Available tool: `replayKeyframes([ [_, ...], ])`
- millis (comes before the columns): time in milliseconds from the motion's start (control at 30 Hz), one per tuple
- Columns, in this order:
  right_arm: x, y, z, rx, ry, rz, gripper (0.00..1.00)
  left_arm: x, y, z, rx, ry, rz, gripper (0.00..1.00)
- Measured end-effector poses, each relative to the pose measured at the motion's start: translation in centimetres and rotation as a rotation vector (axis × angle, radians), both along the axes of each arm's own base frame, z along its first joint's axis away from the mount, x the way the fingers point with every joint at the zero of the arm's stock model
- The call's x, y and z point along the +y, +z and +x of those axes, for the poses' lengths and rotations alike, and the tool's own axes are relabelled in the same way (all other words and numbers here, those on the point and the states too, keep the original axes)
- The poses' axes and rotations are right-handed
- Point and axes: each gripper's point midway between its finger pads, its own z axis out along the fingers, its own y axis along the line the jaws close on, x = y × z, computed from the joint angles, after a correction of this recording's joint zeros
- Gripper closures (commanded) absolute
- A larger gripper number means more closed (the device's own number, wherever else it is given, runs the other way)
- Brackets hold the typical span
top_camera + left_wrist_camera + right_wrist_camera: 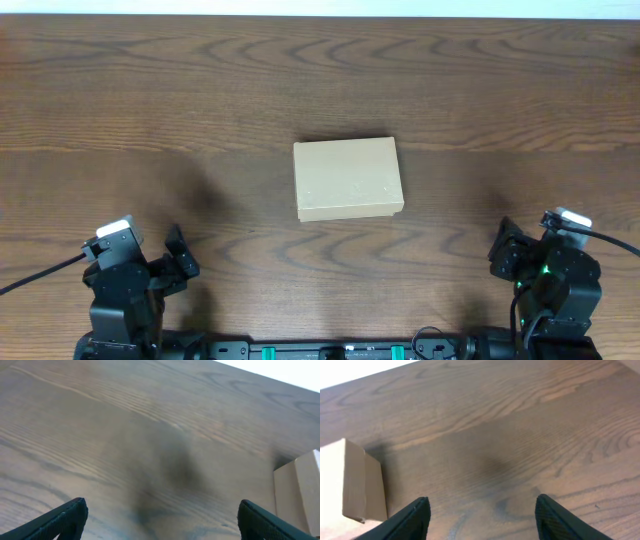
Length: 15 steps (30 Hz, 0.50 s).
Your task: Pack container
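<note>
Near left corner of the table (150,100): left gripper (182,256), well above bare wood, spread wide and holding nothing. Well apart from the container (348,179), with only a tan corner of it showing at the right edge of the left wrist view. Centre of the table: container lying flat, broad face up and seemingly closed, though hard to confirm from overhead, with no seam or flap edge plainly readable. Nothing to pack visible anywhere in frame. Near right corner: right gripper (503,250), likewise wide open and empty, also well apart from the container, with one plain side wall at the left edge of the right wrist view. Judged as the very start: lid not yet lifted, nothing yet loaded. Risks from here: a light cardboard box on smooth wood, likely to slide or spin under a one-sided push instead of opening; best met by bracing with one gripper while prying with the other. Likely to crease or tear at the hinge if pinched hard or folded back too far. Easily knocked askew by a finger on a low sweep inward from either corner. Possible clash of both arms over so small a target if closing in together.
</note>
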Motion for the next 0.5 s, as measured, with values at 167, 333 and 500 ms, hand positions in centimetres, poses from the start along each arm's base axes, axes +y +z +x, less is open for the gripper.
replayKeyframes([
  [167,0.7,-1.7,0.8,0.053,0.048,0.017,0.14,0.2,-0.9,-0.7,0.048,0.004,0.007,0.05],
  [333,1.8,-2.7,1.7,0.095,0.113,0.049,0.01,0.3,-2.0,-1.5,0.104,0.005,0.015,0.04],
  [500,2.9,-3.4,2.6,0.123,0.173,0.088,0.01,0.4,-2.9,-2.4,0.155,0.005,0.022,0.05],
])
